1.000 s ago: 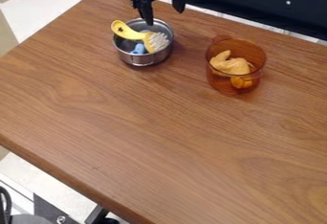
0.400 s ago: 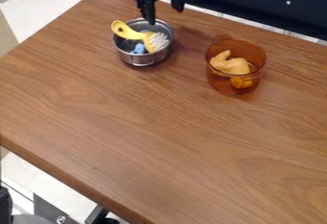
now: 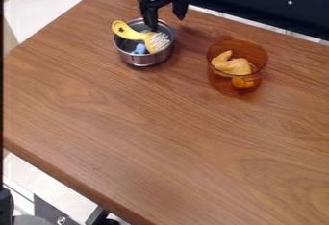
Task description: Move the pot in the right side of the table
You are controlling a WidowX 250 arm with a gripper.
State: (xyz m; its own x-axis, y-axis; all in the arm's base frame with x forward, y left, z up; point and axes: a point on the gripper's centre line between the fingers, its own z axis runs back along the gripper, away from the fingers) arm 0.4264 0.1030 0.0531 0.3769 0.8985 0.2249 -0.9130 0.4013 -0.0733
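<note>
The claw (image 3: 167,23), its fingers spread wide, has dropped lower, with one finger over the steel pot's (image 3: 145,61) mouth and the other outside its rim. The steel pot hasn't moved (nor has the brush (image 3: 133,34) in it); the amber pot (image 3: 222,83) stays apart, to its right in view.
</note>
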